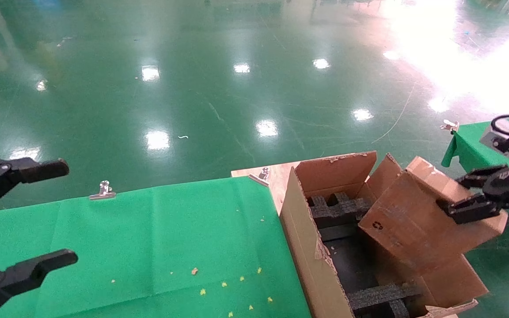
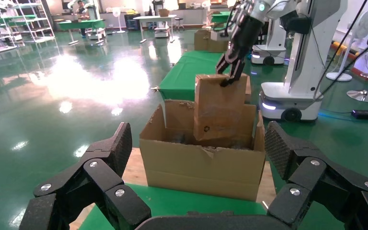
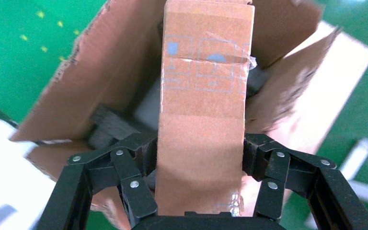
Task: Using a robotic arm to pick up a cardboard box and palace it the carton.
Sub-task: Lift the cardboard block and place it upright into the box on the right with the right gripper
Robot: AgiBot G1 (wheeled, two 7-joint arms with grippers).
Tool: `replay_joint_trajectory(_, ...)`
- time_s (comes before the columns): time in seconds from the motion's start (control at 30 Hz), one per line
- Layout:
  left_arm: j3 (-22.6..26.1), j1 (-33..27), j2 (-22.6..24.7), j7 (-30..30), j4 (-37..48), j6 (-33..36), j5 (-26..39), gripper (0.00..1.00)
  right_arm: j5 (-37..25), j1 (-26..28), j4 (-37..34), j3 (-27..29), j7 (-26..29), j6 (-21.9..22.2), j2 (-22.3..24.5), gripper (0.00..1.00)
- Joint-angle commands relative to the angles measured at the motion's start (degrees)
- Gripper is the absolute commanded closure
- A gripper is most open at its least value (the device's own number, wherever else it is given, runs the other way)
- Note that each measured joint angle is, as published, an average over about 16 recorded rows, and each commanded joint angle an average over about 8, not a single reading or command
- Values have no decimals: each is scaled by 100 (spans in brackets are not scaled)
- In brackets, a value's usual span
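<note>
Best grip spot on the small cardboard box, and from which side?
Clamp the cardboard box across its two narrow long sides near the upper end, coming from above. It is tall and slim enough to fit between the fingers, as the right gripper shows, leaving the lower end free to enter the carton. The left gripper waits open over the green table.

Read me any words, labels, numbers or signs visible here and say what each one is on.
No readable words or numbers.
Recycling mark: on the small brown cardboard box, held by the right claw.
Blue handling pictograms: on that box's narrow taped face, too faint to make out.
Pale marking on the claw: too small to read.
</note>
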Motion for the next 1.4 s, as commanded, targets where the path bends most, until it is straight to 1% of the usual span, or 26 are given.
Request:
replay_joint_trajectory(0.03,0,0,0,0,0,0,0,0,137,-182,-104,-4,218,57,34,100)
replay_joint_trajectory(0.17,0,0,0,0,0,0,0,0,239,-442,-118,-32,489,235,108,100)
replay_joint_trajectory(0.33,0,1,-1,0,1,-1,-1,0,286,-623,-85,-84,636,391,172,100)
replay_joint_trajectory(0.5,-1,2,-1,0,1,-2,-2,0,302,-673,-54,-108,656,445,196,100)
replay_joint_trajectory(0.87,0,1,-1,0,1,-2,-1,0,262,-628,-54,-89,635,414,164,100)
replay_joint_trajectory(0.97,0,1,-1,0,1,-2,-1,0,257,-641,-83,-95,714,443,139,100)
replay_joint_trajectory(1.07,0,2,-1,0,1,-2,-2,0,272,-726,-179,-125,1099,572,56,100)
replay_joint_trajectory(1.17,0,2,-1,0,1,-2,-2,0,324,-865,-267,-154,1704,765,-63,100)
replay_joint_trajectory(1.3,0,2,-1,0,1,-2,-2,0,417,-1078,-235,-179,2545,1139,-190,100)
replay_joint_trajectory(1.4,0,2,-1,0,1,-2,-2,0,432,-1202,-75,-203,3014,1477,-240,100)
